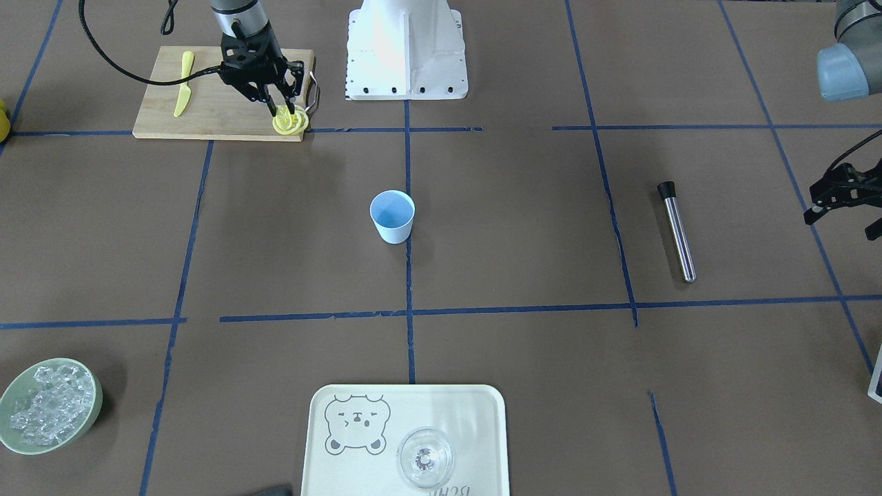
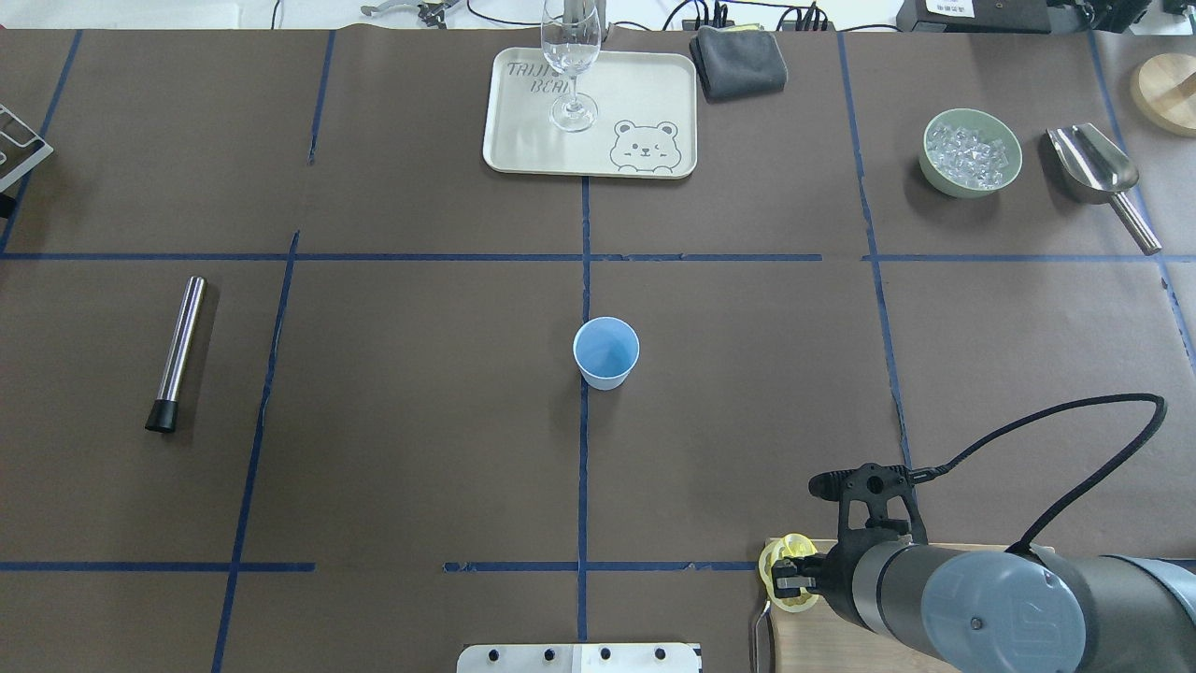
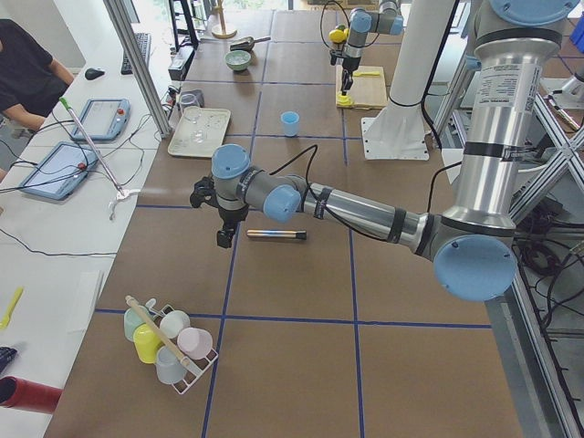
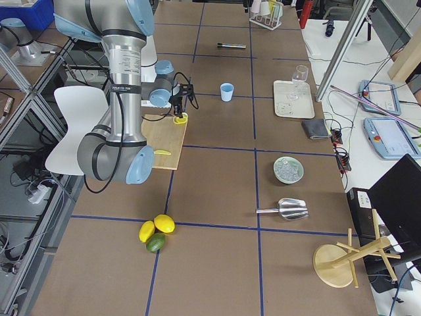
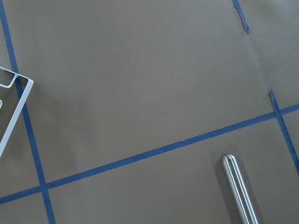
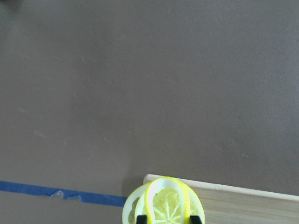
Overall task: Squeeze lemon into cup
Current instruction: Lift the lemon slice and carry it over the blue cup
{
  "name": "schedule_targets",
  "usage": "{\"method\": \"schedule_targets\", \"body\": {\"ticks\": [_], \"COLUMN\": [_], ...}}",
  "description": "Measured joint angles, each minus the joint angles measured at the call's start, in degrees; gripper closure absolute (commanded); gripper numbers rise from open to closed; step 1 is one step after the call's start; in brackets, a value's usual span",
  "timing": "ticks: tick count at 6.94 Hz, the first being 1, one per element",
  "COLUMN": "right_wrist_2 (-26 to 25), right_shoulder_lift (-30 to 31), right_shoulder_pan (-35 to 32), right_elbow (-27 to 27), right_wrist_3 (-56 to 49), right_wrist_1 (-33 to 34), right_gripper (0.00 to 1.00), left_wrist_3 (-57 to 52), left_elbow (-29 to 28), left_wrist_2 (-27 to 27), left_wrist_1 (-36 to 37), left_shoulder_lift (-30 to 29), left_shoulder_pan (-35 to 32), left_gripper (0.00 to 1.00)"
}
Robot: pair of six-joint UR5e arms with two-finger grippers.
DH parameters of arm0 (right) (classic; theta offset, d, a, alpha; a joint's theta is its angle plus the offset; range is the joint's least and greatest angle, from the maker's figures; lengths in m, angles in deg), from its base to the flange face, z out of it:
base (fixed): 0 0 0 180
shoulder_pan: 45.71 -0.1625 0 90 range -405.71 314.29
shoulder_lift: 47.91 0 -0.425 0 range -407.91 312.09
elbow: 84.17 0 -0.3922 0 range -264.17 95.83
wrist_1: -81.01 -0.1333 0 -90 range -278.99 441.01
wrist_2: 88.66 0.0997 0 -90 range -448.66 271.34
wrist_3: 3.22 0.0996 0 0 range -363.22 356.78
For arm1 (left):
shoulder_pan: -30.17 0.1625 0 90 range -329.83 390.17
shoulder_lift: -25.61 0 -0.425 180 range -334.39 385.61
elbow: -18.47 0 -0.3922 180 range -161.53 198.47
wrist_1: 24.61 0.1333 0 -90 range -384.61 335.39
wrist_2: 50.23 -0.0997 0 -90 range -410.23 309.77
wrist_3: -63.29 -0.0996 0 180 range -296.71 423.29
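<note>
One thing decides my next move: which way the cup lies from the lemon. Nearest the robot's base, the right jaws (image 1: 282, 110) point down at the corner of the wooden cutting board (image 1: 207, 110) and are closed across the lemon (image 1: 290, 123). In the right wrist view the slice stands on edge between the two black fingertips, with its rim bowed into an arch. A second slice seems to lie just behind it. I cannot tell whether the gripped slice has cleared the board or rests on it. From there the cup (image 1: 393, 215) stands upright and open-mouthed, well apart from the jaws. It is further out from the base and toward the robot's left, on the bench's centre tape line. I judge the carry must run diagonally outward and leftward, then stop with the slice over the cup's mouth. The right arm is plainly the nearer one. The left jaws (image 3: 222, 235) hang far off by the steel rod (image 3: 276, 234) near the bench's left end, and they are wide open. Beyond the cup, at the far edge, sits the tray (image 2: 523, 154) with the clear glass (image 2: 570, 65), out of the path.
</note>
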Motion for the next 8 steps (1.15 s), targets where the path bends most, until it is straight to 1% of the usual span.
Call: {"method": "schedule_targets", "body": {"ticks": [2,5,7,8], "right_wrist_2": [1.2,5.0,7.9,10.4], "right_shoulder_lift": [-0.1,-2.1,-5.1,-9.8], "right_shoulder_pan": [-1.7,-5.6,-9.9,-13.3], "right_elbow": [-1.0,-1.2,-0.7,0.1], "right_wrist_3": [0.0,0.0,-0.3,-0.6], "right_wrist_1": [0.1,0.3,1.6,5.7], "right_gripper": [0.58,0.58,0.58,0.58], "left_wrist_3": [0.0,0.0,0.0,0.0], "left_elbow": [0.1,0.3,0.3,0.3], "left_wrist_2": [0.0,0.0,0.0,0.0], "left_wrist_1": [0.0,0.0,0.0,0.0], "left_shoulder_lift": [0.0,0.0,0.0,-0.2], "left_shoulder_pan": [0.0,0.0,0.0,0.0], "left_gripper": [0.0,0.0,0.0,0.0]}}
